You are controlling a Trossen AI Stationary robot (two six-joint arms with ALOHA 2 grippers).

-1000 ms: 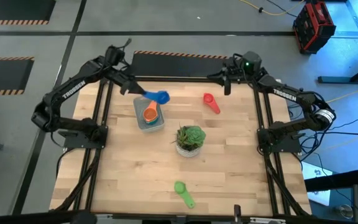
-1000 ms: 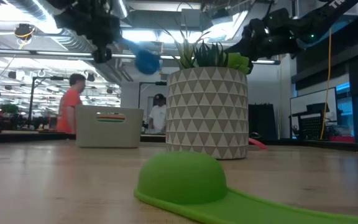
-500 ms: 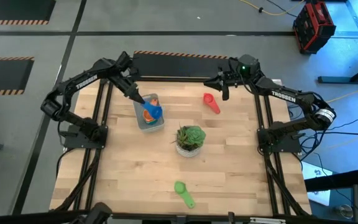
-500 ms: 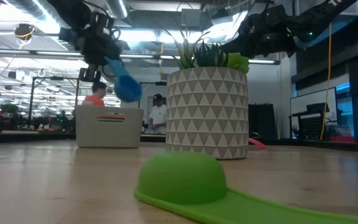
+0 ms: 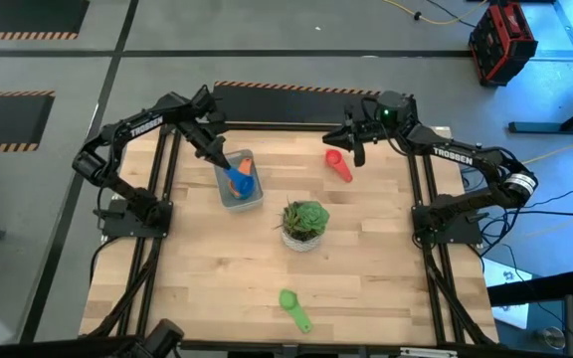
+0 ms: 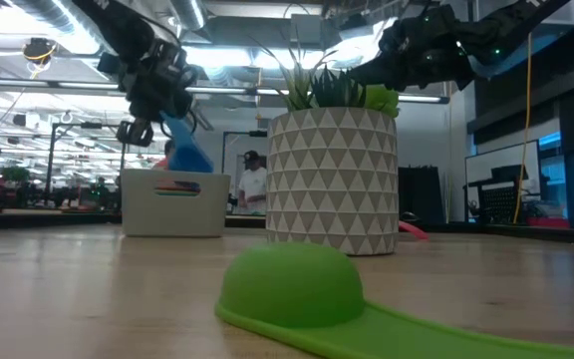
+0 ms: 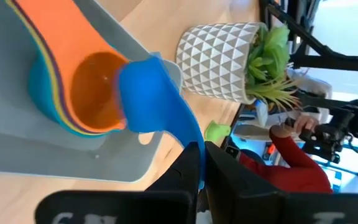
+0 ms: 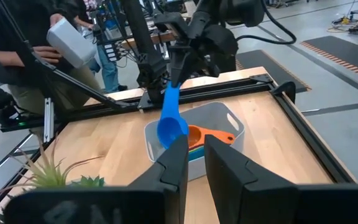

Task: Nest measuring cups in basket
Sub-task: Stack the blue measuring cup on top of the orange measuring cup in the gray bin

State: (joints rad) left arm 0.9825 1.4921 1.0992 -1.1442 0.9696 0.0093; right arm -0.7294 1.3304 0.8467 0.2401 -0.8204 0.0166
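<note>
Blue cup (image 5: 240, 183) is hanging over the basket (image 5: 220, 180), handle clamped in the left gripper (image 5: 219, 159); it's needing centering over the orange cup (image 7: 95, 87) before release. Right gripper (image 5: 354, 147), slightly open, is idling near the red cup (image 5: 337, 164).

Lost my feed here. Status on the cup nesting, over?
Left gripper shut on blue cup, lowering it into basket over orange cup. Right gripper slightly open, empty, above red cup. Green cup loose; nothing obstructing.
</note>
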